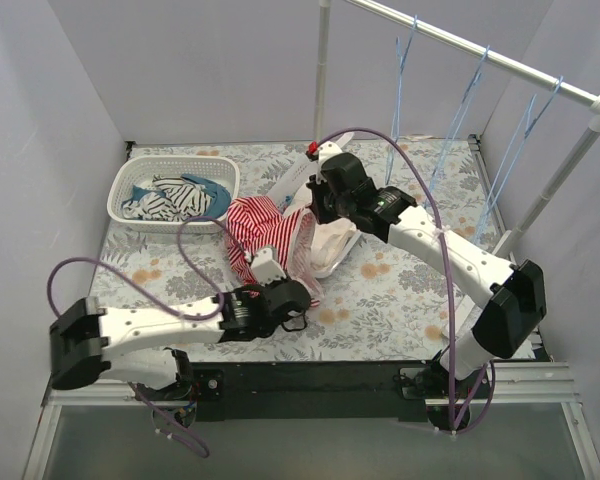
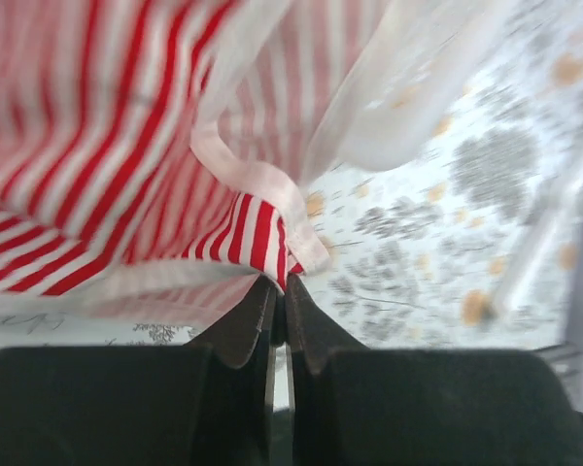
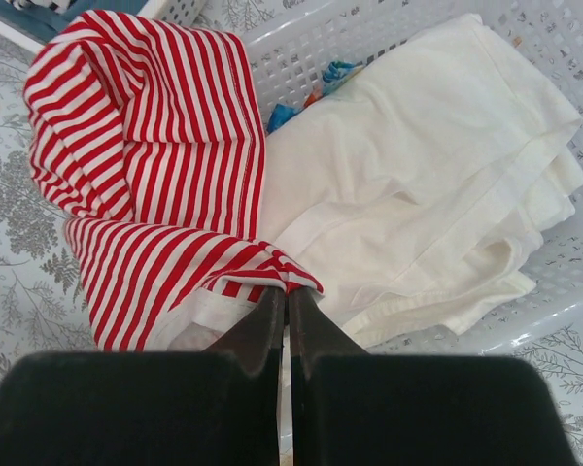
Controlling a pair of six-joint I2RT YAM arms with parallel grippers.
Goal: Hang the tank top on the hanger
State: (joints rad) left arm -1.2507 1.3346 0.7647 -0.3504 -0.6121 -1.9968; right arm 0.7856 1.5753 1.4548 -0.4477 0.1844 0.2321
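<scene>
The red-and-white striped tank top (image 1: 263, 232) lies bunched at the table's middle, stretched between both grippers. My left gripper (image 1: 295, 290) is shut on its white-lined hem, which shows in the left wrist view (image 2: 272, 218) just above the gripper (image 2: 280, 283). My right gripper (image 1: 318, 212) is shut on a striped fold (image 3: 146, 126) at the gripper (image 3: 288, 289), above a white basket. Several thin blue wire hangers (image 1: 405, 60) hang from the white rail (image 1: 480, 50) at the back right, apart from the garment.
A white basket (image 1: 130, 180) at the back left holds a black-and-white striped garment (image 1: 175, 195). A cream-white cloth (image 3: 418, 165) lies in a second white mesh basket (image 3: 564, 58) under my right arm. The rail's post (image 1: 323, 70) stands at the back.
</scene>
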